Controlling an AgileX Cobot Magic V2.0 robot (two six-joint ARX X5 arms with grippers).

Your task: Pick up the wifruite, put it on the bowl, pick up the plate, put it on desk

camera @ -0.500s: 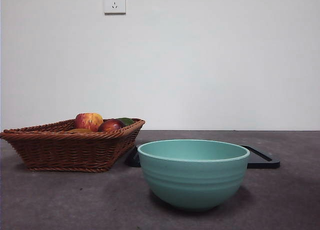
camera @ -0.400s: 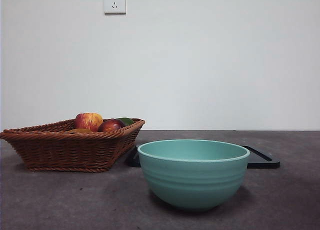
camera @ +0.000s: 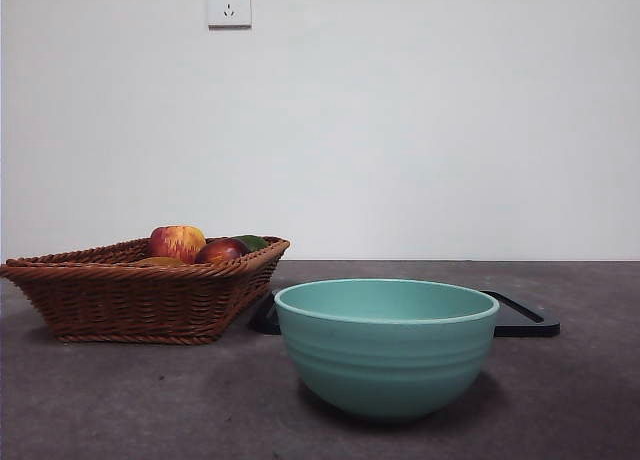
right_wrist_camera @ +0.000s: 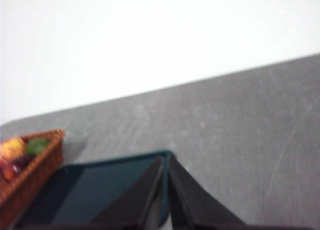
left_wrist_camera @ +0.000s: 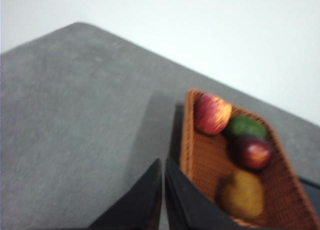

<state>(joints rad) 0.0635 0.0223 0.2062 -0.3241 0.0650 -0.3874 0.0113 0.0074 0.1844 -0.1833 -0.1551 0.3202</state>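
The wifruite, a brownish-olive fruit (left_wrist_camera: 241, 194), lies in the brown wicker basket (left_wrist_camera: 210, 160) beside a yellow-red apple (left_wrist_camera: 212, 113), a dark red fruit (left_wrist_camera: 251, 152) and a green one (left_wrist_camera: 245, 126). In the front view only its top (camera: 160, 262) peeks over the basket rim. The teal bowl (camera: 386, 348) stands upright on the desk (camera: 150, 400), near the front. Behind it lies the plate, a flat black rectangular tray (camera: 522, 320). My left gripper (left_wrist_camera: 162, 162) hangs shut above the desk beside the basket's edge. My right gripper (right_wrist_camera: 165, 160) is shut over a corner of the tray (right_wrist_camera: 100, 190). Neither shows in the front view.
The wicker basket (camera: 140, 295) sits at the left of the desk, its corner close to the tray. A white wall with a socket (camera: 229, 3) stands behind the desk. Bare desk surface (right_wrist_camera: 240, 125) lies to the right of the tray.
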